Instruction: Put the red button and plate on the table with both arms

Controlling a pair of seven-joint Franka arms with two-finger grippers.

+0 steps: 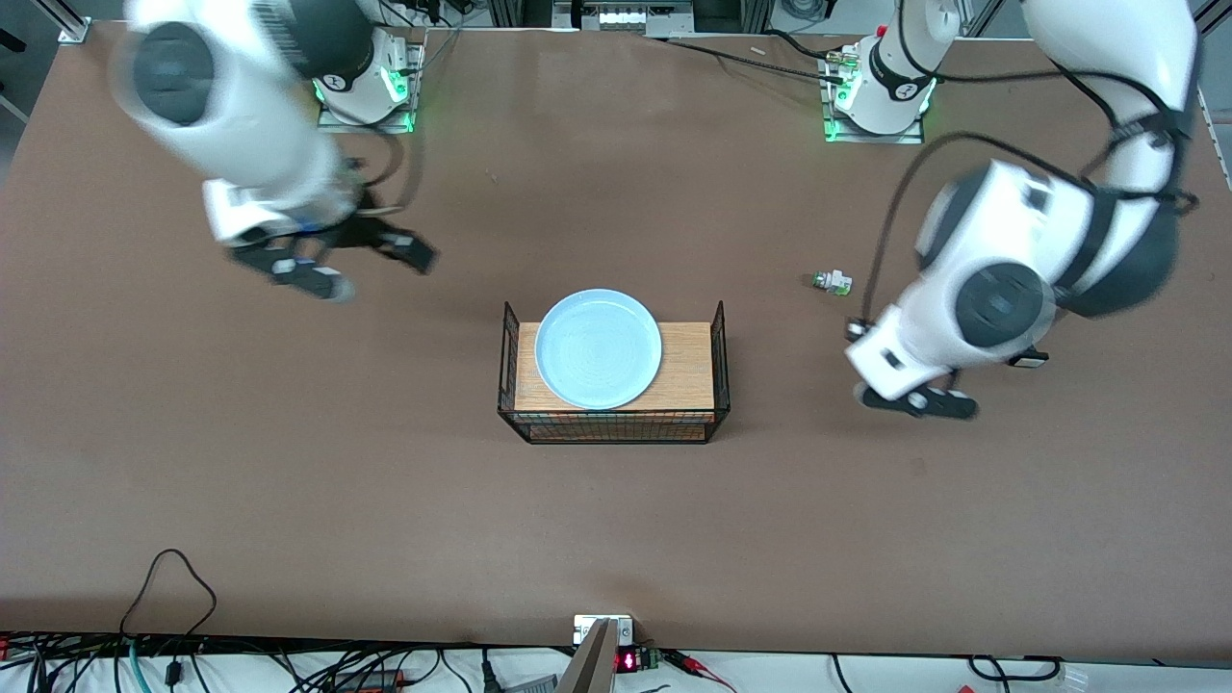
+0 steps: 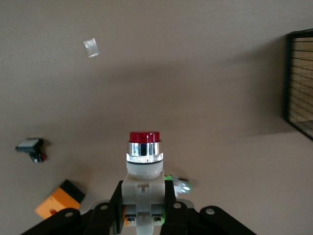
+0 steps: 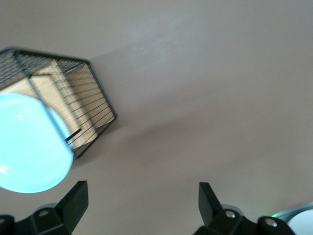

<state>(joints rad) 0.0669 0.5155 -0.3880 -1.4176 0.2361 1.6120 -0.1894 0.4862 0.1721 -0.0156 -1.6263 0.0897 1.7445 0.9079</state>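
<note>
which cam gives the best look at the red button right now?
Left wrist view: the red button fills the centre, red cap up, clamped in the left gripper. In the front view the left arm's wrist hides it. The right wrist view doesn't show it.

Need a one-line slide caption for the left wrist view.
Left gripper shut on the red button above the table.

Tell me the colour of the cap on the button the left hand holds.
Red, above a chrome collar; the button shows best in the left wrist view.
</note>
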